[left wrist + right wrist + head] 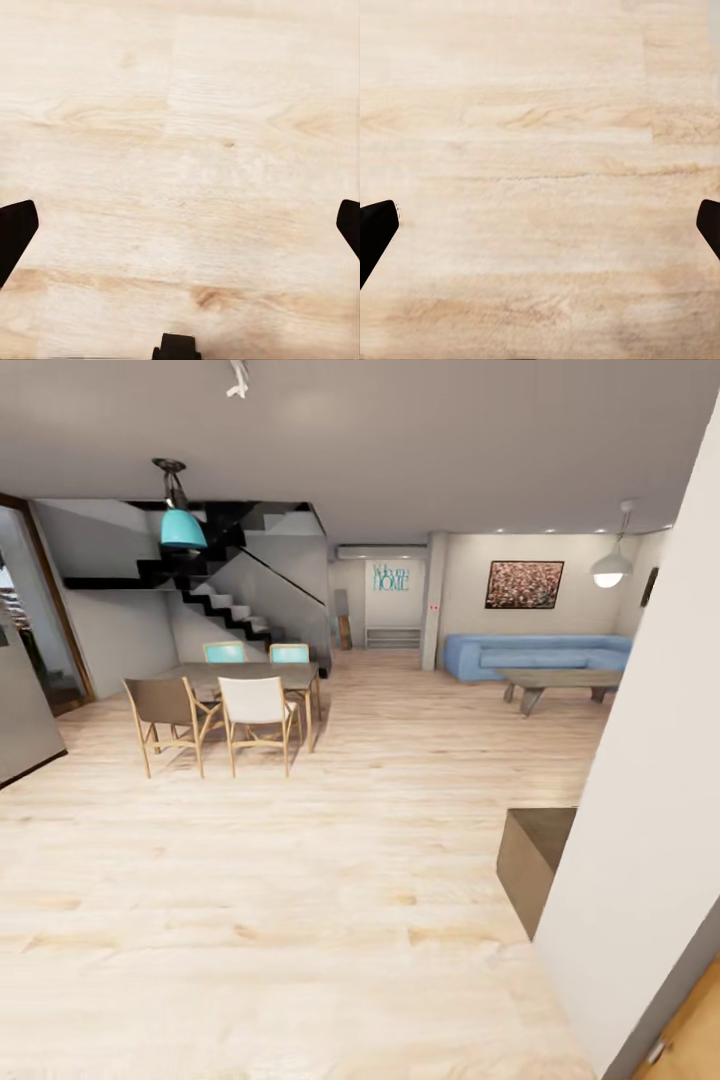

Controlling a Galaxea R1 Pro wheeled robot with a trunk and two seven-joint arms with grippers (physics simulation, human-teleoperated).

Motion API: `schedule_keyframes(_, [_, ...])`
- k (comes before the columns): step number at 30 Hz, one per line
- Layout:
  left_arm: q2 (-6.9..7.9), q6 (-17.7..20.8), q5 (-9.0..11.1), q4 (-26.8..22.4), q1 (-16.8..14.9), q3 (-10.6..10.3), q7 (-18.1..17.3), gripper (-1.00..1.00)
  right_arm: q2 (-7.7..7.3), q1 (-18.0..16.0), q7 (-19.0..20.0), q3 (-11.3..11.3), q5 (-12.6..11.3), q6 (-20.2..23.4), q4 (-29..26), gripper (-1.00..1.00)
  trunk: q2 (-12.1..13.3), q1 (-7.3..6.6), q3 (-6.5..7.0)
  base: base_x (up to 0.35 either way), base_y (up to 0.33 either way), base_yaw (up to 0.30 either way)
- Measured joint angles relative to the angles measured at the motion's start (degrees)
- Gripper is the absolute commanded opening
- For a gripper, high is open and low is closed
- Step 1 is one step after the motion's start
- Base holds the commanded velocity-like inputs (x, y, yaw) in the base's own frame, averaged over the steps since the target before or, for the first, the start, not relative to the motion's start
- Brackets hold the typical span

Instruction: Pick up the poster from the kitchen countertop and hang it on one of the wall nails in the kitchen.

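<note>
**Crossing the open living room, both pincers spread over bare floor**

From the head view we look across a pale wooden plank floor (300, 920) toward a dark dining table (262, 674) ringed by wooden chairs, a turquoise pendant lamp (182, 528) hanging above it. Behind stands a black staircase (215, 595). Farther right, a long blue sofa (535, 655) sits under a wide reddish-brown speckled picture (524, 584). A plain white wall (650, 800) rises close on our right.

Our left pincer (180, 225) hangs spread wide above the planks, pinching nothing. Our right pincer (540, 225) is likewise spread and empty. The poster lies outside these views.
</note>
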Motion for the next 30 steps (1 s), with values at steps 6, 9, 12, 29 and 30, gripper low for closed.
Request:
schedule_keyframes(6, [0.0,-0.01,0.0,0.0,0.0,0.0,0.0,1.0,0.06,-0.01,0.0,0.0,0.0,0.04,0.0,1.0,0.0,0.0,0.0,0.0,0.0,0.291])
schedule_keyframes(9, [0.0,-0.01,0.0,0.0,0.0,0.0,0.0,1.0,0.06,0.0,0.02,0.0,0.0,0.05,0.02,1.0,0.0,0.0,-0.01,0.0,-0.004,0.265])
schedule_keyframes(12, [0.0,0.02,0.0,0.01,0.0,0.0,0.0,1.0,0.01,0.0,0.11,-0.04,-0.01,0.13,0.09,1.0,0.0,0.0,-0.02,0.0,-0.154,0.098])
schedule_keyframes(29, [0.0,0.0,0.0,0.0,0.0,0.02,0.0,1.0,0.32,0.0,0.06,-0.08,-0.13,-0.03,2.9,1.0,0.0,0.0,-0.27,0.009,-0.088,0.15])
schedule_keyframes(30, [0.0,0.0,0.0,0.0,0.0,0.03,0.0,1.0,0.36,0.0,0.05,-0.08,-0.12,-0.03,2.9,1.0,0.0,0.0,-0.29,0.0,-0.002,0.269])
